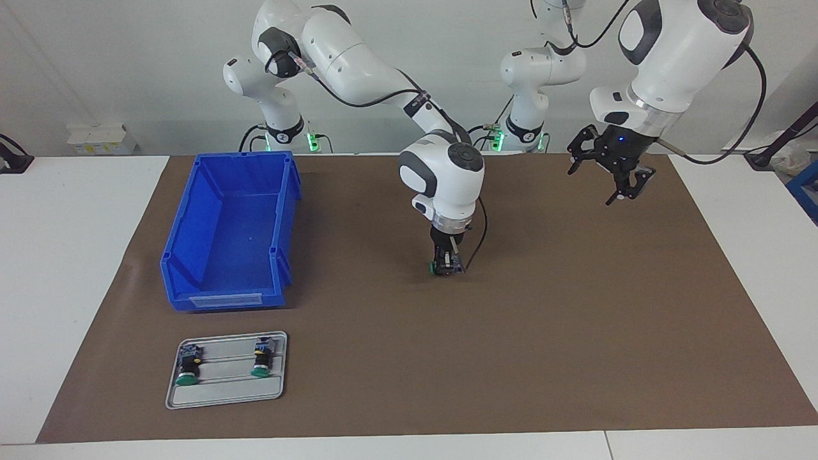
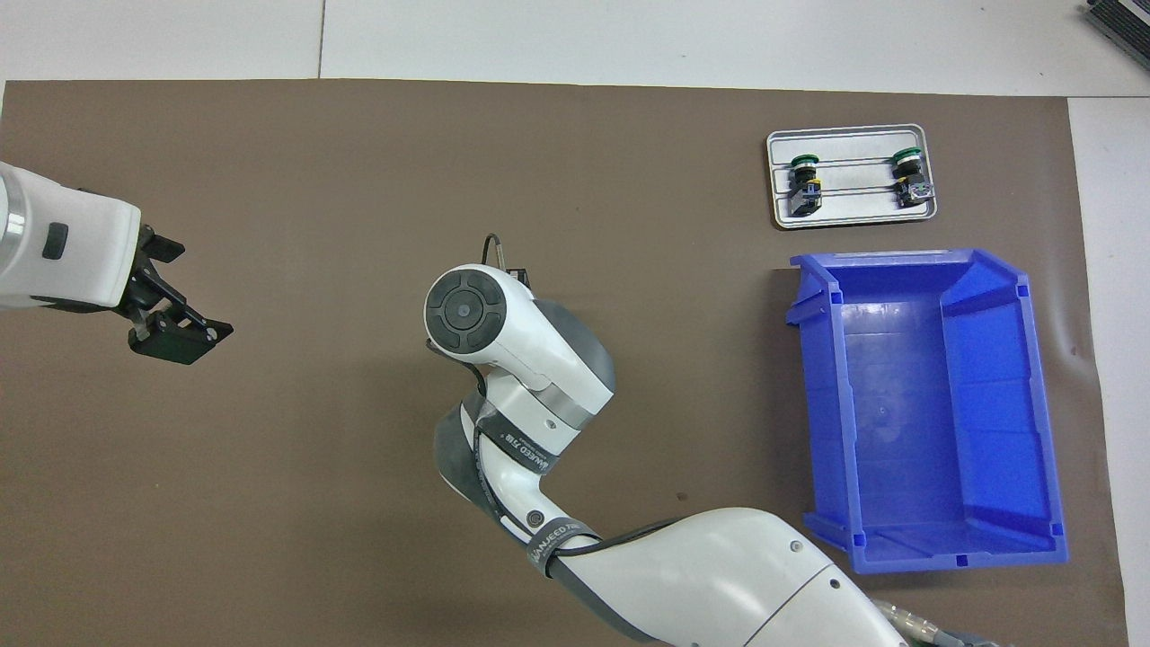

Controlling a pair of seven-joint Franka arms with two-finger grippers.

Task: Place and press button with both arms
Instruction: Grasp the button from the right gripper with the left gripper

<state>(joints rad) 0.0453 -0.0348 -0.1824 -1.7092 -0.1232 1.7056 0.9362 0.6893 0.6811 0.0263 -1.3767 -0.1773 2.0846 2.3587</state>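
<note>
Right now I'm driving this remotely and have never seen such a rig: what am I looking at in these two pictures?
Two white robot arms work at one table covered by a brown mat. One picture faces the robots from across the table; the other looks steeply down from above their own end, so sides swap between them.

The right gripper is down at the mat's middle, shut on a button with a green cap. In the overhead view that arm's wrist hides it. The left gripper waits in the air over the mat, at its own arm's end, fingers open, holding nothing.

Toward the right arm's end stands an empty blue bin. Farther from the robots lies a grey tray with two more buttons.
</note>
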